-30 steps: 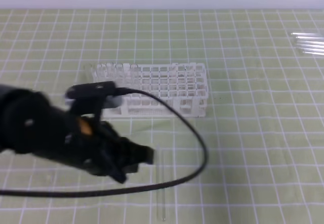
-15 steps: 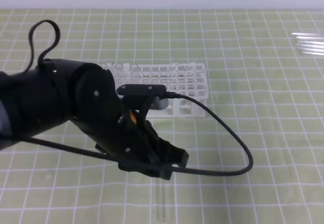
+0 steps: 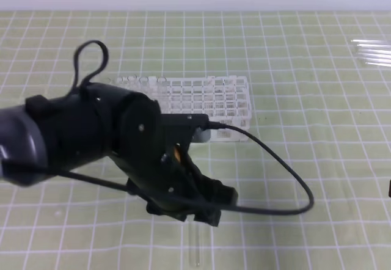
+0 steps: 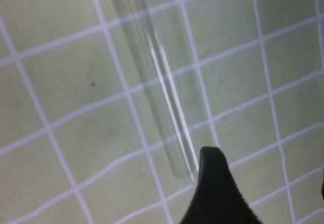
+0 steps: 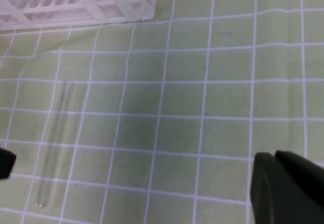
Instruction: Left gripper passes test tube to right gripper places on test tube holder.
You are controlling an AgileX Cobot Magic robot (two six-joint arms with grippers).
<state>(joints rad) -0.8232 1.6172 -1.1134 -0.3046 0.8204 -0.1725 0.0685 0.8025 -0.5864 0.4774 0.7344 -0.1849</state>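
While your dark left arm slants down over the green gridded mat [image 3: 305, 68], its black two-fingered left gripper [image 3: 211, 209] is spread wide, holding nothing, above the thin clear glass test tube [image 3: 195, 242] lying flat near the mat's front edge, well apart from the white plastic test tube holder [image 3: 229, 102]; your right gripper [image 5: 288, 188] is closed, empty.

The test tube [image 4: 162, 87] is clear glass, smooth and glossy, with thin bright lines of reflected light along its length. The test tube holder [image 3: 201, 102] looks like white plastic with a slight shine. The left gripper [image 3: 214, 206] is black and matt, probably plastic; its cable [image 3: 281, 166] looks like smooth black rubber. The table [image 3: 317, 68] carries a matt green mat with white grid lines.
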